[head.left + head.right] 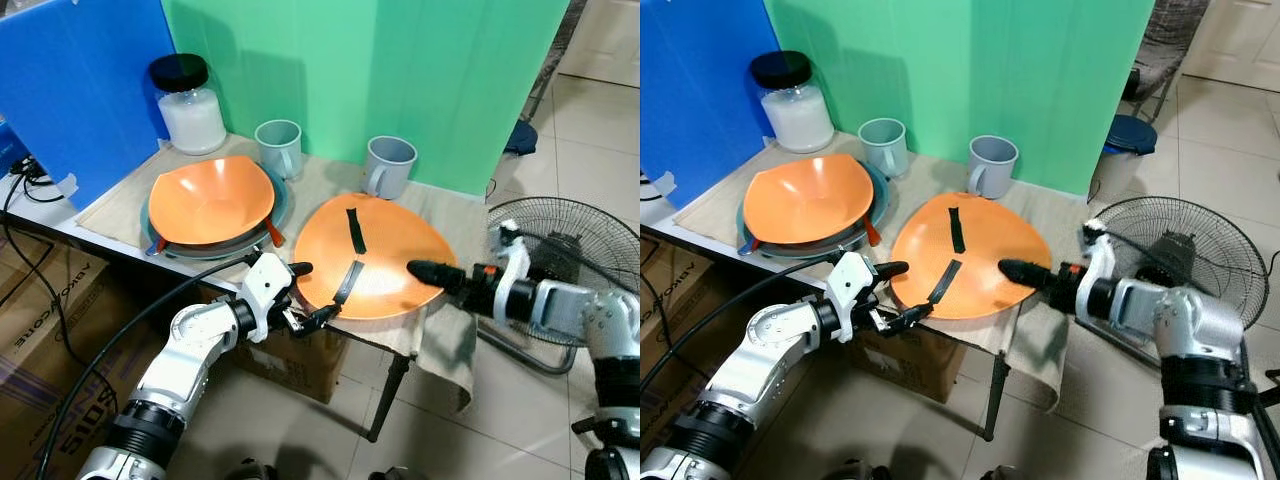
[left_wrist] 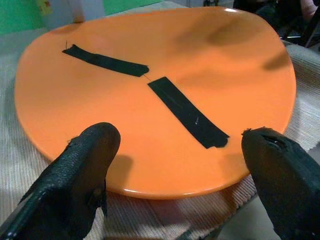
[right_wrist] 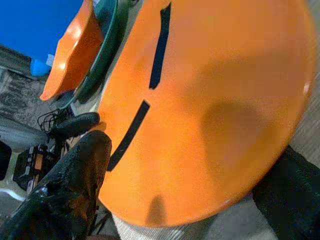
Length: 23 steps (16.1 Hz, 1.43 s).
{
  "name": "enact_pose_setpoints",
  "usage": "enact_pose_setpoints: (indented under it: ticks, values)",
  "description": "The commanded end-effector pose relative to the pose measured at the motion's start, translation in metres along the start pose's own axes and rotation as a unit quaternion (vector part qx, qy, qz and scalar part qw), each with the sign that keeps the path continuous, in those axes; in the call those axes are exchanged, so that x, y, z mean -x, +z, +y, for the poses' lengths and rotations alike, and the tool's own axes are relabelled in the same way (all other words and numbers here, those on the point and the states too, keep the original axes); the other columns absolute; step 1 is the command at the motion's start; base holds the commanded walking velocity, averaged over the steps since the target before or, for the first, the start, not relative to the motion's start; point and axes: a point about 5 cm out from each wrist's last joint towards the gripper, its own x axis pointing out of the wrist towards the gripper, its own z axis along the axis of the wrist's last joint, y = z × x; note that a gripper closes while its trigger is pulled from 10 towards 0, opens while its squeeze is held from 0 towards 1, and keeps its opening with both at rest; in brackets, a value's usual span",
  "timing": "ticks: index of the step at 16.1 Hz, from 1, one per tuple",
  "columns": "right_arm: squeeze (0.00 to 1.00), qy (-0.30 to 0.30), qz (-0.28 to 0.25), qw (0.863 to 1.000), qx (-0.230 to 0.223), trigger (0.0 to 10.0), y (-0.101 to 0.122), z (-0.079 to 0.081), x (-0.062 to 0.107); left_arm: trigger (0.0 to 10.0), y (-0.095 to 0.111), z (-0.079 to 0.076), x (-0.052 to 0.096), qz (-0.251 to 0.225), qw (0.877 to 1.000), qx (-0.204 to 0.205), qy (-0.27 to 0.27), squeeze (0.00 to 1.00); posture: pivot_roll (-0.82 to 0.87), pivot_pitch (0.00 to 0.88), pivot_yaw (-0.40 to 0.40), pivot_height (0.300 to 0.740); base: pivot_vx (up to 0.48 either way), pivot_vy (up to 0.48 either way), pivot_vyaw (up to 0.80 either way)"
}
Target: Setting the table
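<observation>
In the left eye view, the flat orange plastic plate with two strips of black tape [image 1: 375, 255] sits at the centre of the frame on the cloth-covered bench [image 1: 120, 205], its near rim just inside the front edge. The left gripper [image 1: 305, 295] comes in from lower left, fingers spread wide, both above the rim, over the plate's near-left edge without clamping. The right gripper [image 1: 432, 270] reaches in from the right, its dark tip at the plate's right rim. Upper left of the frame: a deep orange bowl stacked on a dark plate [image 1: 212, 200], a glass jar of white powder with a black lid [image 1: 190, 105], and two grey mugs [image 1: 280, 147] along the green backboard. The right eye view gives the same layout, with a floor fan [image 1: 1180, 265] at the right of the frame just behind the right arm. Left wrist view: both fingers [image 2: 82, 170] stand wide apart in the lower corners, the plate rim between them. Right wrist view: fingers also apart, one at lower left, one at lower right, straddling the rim. The risk, I'd say: a smooth, shallow plate close to the edge could slip or tip to the floor if one side closes or lifts first, and the loose cloth could drag along with it.
</observation>
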Motion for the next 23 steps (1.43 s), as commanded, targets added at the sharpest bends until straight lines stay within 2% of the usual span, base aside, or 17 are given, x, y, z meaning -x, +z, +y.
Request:
enact_pose_setpoints:
  ticks: [1,3,4,5,13,23]
  values:
    - [0.00,-0.001,-0.019,1.000,0.013,2.7,0.012,0.003,0.004,10.0,-0.006,-0.001,0.001,0.018,1.000,0.001,-0.004,0.00,-0.10,0.043,0.047,0.740,0.000,0.000,0.00]
    - [0.00,0.001,-0.022,1.000,0.016,2.3,0.014,0.004,0.004,10.0,-0.006,-0.001,0.001,0.017,1.000,0.001,-0.003,0.00,-0.10,0.043,0.047,0.740,0.000,0.000,0.00]
    - [0.00,0.003,-0.024,1.000,0.015,0.9,0.015,0.005,0.004,10.0,-0.006,-0.001,0.001,0.017,1.000,0.001,-0.003,0.00,-0.10,0.043,0.047,0.740,0.000,0.000,0.00]
    - [0.00,0.007,-0.023,1.000,0.014,0.0,0.015,0.006,0.003,10.0,-0.006,-0.001,0.001,0.017,1.000,0.000,-0.003,0.00,-0.10,0.043,0.047,0.740,0.000,0.000,0.00]
    - [0.00,0.017,-0.003,1.000,0.003,0.0,-0.009,0.010,-0.012,10.0,-0.006,-0.002,0.000,0.015,1.000,0.001,-0.005,0.00,-0.10,0.041,0.045,0.740,0.000,0.000,0.00]
    - [0.00,0.005,-0.022,1.000,-0.023,0.0,-0.014,0.006,-0.014,10.0,-0.003,-0.002,-0.001,0.009,1.000,-0.004,-0.003,0.00,-0.10,0.038,0.047,0.740,0.000,0.000,0.00]
